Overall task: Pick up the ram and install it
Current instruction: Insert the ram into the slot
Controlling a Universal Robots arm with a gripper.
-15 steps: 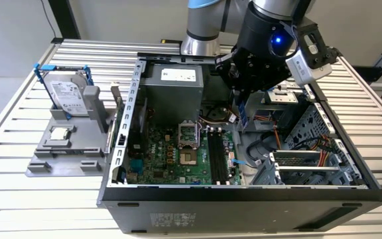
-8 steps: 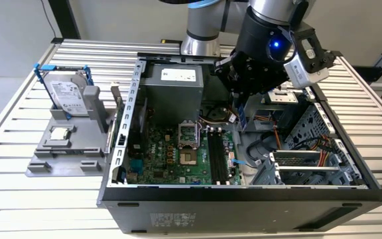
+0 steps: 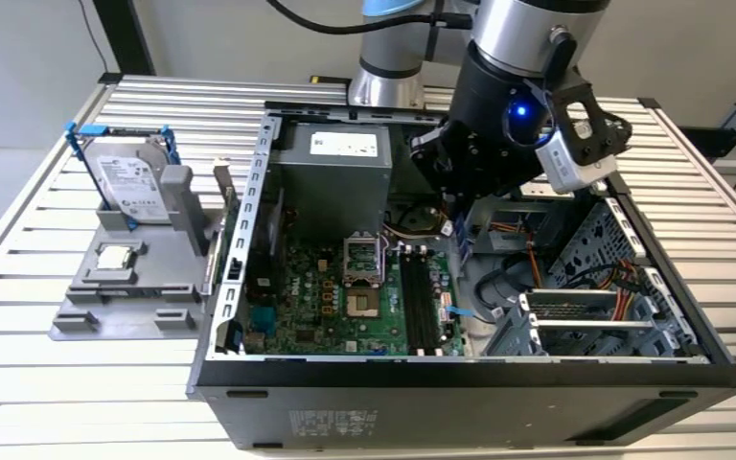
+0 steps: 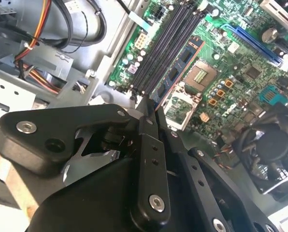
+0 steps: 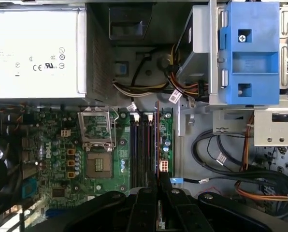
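Over the mem. slots (image 3: 420, 297), at 3 o'clock of the CPU socket (image 3: 364, 305) in exterior view: gripper (image 4: 149, 110) clamped on ram (image 4: 175, 72), edge-on. Risk: tilt/offset vs. slot, so stick jams or bends.

Green motherboard (image 5: 52, 145), blue bracket (image 5: 250, 72) — black hand (image 4: 148, 107), blue-green ram (image 4: 180, 65), black chips (image 4: 186, 55)

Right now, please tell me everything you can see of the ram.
The ram is a long, thin board with a row of black chips on one face and a reddish-brown edge. The gripper clamps it and hides its near part. It stands on edge, parallel to the black memory slots. It does not sit in a slot.
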